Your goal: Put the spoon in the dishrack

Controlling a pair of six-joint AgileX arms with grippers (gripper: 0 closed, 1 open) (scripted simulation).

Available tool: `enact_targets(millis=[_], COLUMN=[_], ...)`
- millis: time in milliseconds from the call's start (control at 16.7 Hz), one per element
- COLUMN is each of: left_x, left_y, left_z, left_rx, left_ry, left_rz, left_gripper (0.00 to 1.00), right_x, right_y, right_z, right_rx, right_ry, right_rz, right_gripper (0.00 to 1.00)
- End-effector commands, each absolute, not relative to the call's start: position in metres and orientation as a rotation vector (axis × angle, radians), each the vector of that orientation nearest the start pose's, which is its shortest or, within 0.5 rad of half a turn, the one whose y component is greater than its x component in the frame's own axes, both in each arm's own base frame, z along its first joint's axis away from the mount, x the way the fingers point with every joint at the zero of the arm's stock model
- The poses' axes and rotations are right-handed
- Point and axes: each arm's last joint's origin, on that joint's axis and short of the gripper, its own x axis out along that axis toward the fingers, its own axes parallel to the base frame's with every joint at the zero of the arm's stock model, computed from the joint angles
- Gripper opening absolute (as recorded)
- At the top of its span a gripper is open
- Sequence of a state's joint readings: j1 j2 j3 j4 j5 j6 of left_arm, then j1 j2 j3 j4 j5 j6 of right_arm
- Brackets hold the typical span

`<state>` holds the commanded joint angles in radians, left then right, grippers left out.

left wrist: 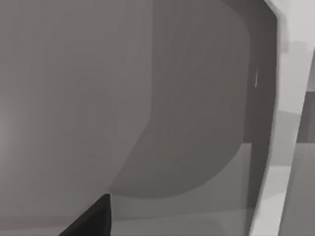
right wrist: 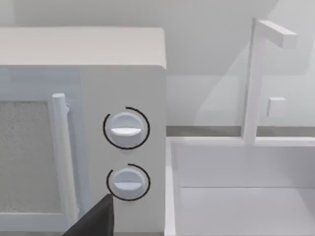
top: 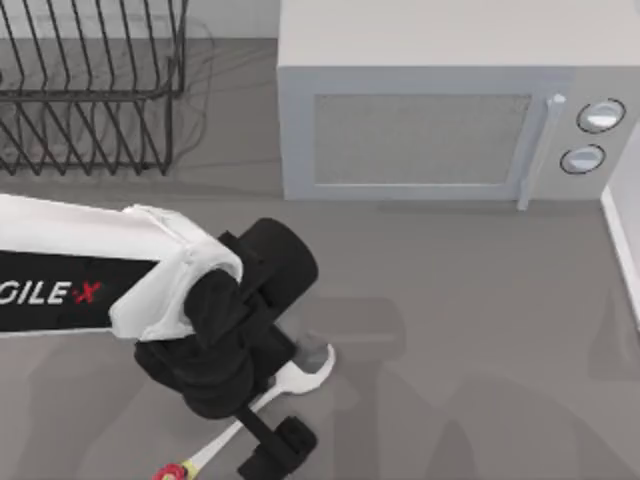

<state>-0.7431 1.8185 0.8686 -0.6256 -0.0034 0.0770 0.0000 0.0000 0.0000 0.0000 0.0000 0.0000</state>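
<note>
From above, the left arm's gripper (top: 262,392) hung low over the white spoon (top: 300,372), which lay on the grey worktop (top: 480,330) at the front left, its red knob toward the front edge, well apart from the black dishrack (top: 90,90) at the back left beside the grey microwave (top: 430,110); whether the fingers were parted or held the spoon could not be told. Left wrist view: worktop with the white spoon down the right side, and a dark fingertip (left wrist: 91,221). Right wrist view: the microwave's two dials (right wrist: 126,129) and a white sink (right wrist: 236,196), with the right gripper's dark fingertip at the frame edge.

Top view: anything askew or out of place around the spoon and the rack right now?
Nothing looks spilled or damaged. The spoon lies flat on the table, partly hidden under the left gripper. The dishrack stands upright at the back left, beside the microwave, whose door is shut.
</note>
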Motion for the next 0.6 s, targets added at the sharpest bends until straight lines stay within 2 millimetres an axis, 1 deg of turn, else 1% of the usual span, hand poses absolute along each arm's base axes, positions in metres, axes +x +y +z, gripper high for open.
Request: enact_targets(millis=[420, 480, 600], left_x=[0.208, 0.208, 0.209], left_y=[-0.189, -0.190, -0.192], left_z=[0.092, 0.114, 0.117], left_rx=[0.642, 0.625, 0.626], left_ry=[1.478, 1.447, 1.445], left_rz=[-0.634, -0.644, -0.646], left_gripper=[0.00, 0.00, 0.00], right_x=[0.106, 0.106, 0.106], right_y=[-0.001, -0.001, -0.001], right_z=[0.160, 0.160, 0.160], right_rx=[0.000, 0.000, 0.000], right_ry=[0.000, 0.000, 0.000], right_rz=[0.000, 0.000, 0.000], right_gripper=[1.00, 1.00, 1.00])
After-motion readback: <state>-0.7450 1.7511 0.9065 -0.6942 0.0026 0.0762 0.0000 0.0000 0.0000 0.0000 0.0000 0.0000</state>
